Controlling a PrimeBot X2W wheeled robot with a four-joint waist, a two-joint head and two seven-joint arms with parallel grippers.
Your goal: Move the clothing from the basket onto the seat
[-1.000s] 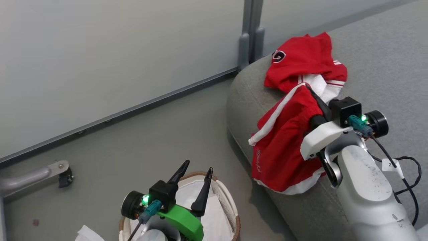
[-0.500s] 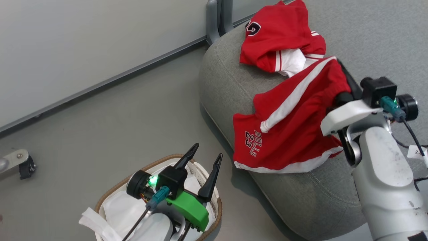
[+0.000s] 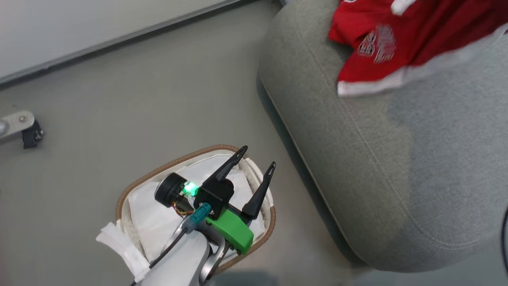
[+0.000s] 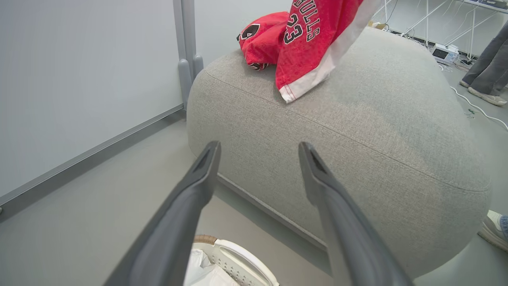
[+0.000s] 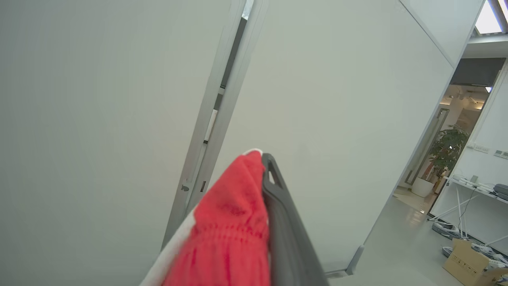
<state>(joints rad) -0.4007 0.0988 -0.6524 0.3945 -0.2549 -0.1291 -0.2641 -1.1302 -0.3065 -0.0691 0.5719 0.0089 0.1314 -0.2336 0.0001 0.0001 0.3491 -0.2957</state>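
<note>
- The clothing [image 4: 313, 35]: you see red shorts with white trim, "BULLS" lettering and the number 23 hanging over the seat [image 4: 357, 131]. The lower hem is at the cushion's top surface, and you cannot tell whether it touches. A second red piece [image 4: 260, 43] lies crumpled on the seat's top, near the corner by the wall post.
- Right end effector [image 5: 262, 159]: its fingers are closed on the gathered waistband of the shorts. Red fabric covers one finger, and the other finger [image 5: 281, 222] is bare.
- Seat: the large grey cushion has rounded corners and a stitched seam. In the head view the red cloth on it is blurred.
- The basket [image 3: 158, 167]: it stands on the floor [image 3: 139, 99] beside the seat, apart from it, with its white liner [image 3: 147, 222] showing inside.
- Left end effector [image 3: 258, 155]: your fingers are spread wide and hold nothing. They hover above the basket with the tips toward the seat.
- Surroundings: a pale wall panel [image 3: 79, 28] runs behind the floor. A person's legs [image 4: 484, 67] stand beyond the seat.
</note>
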